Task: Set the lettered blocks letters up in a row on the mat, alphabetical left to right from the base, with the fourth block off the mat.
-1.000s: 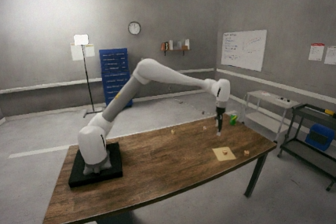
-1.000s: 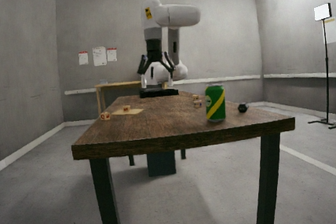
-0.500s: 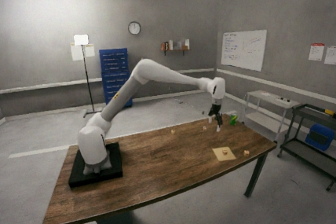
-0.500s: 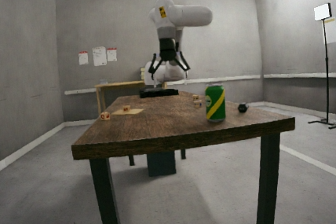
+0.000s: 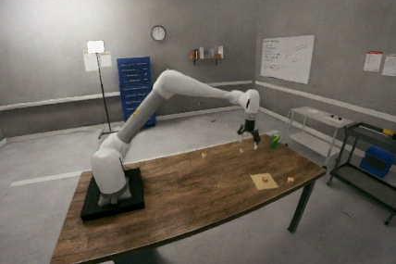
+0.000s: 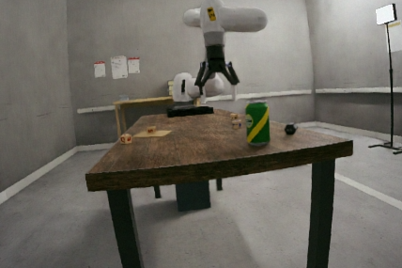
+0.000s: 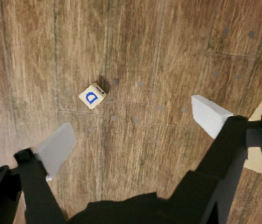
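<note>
My gripper (image 5: 248, 143) (image 6: 218, 93) (image 7: 131, 120) is open and empty, above the table. A pale block with a blue D on top (image 5: 241, 150) (image 6: 236, 124) (image 7: 92, 96) lies below it, turned askew, left of the middle between the fingers in the wrist view. The tan mat (image 5: 270, 185) (image 6: 162, 134) (image 7: 257, 160) bears one block (image 5: 265, 179) (image 6: 151, 130). Another block (image 5: 290, 180) (image 6: 126, 139) lies off the mat, with reddish marks on its sides. A further block (image 5: 204, 155) (image 6: 233, 117) lies nearer the robot's base. Only the D is readable on top.
A green can (image 5: 275, 140) (image 6: 257, 122) stands near the table's far end. A small black object (image 6: 290, 129) lies near the table's right edge in the exterior view. The robot stands on a black base plate (image 5: 136, 203) at the other end of the wooden table (image 5: 185, 207).
</note>
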You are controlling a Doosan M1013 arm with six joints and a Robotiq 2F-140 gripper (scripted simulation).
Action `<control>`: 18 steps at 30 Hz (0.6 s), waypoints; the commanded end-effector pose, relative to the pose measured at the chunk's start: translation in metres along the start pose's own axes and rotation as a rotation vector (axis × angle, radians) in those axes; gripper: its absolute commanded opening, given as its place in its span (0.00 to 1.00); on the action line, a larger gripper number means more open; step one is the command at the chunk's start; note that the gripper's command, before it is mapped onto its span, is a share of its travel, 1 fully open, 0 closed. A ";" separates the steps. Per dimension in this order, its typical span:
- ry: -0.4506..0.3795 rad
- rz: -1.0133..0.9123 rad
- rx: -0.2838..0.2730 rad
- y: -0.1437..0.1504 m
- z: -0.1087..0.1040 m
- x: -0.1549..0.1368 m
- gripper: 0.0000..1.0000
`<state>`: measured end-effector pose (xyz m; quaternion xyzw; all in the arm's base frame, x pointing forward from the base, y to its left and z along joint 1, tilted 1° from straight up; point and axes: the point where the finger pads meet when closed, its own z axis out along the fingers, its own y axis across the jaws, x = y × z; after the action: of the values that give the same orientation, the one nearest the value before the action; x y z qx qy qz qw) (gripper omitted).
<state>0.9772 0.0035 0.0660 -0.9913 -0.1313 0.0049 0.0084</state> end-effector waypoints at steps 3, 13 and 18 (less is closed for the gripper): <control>0.003 -0.204 0.003 -0.026 -0.001 0.010 1.00; 0.003 -0.450 0.003 -0.058 -0.001 0.020 1.00; 0.003 -0.484 0.003 -0.063 -0.001 0.022 1.00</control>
<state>0.9813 0.0685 0.0659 -0.9330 -0.3598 0.0025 0.0106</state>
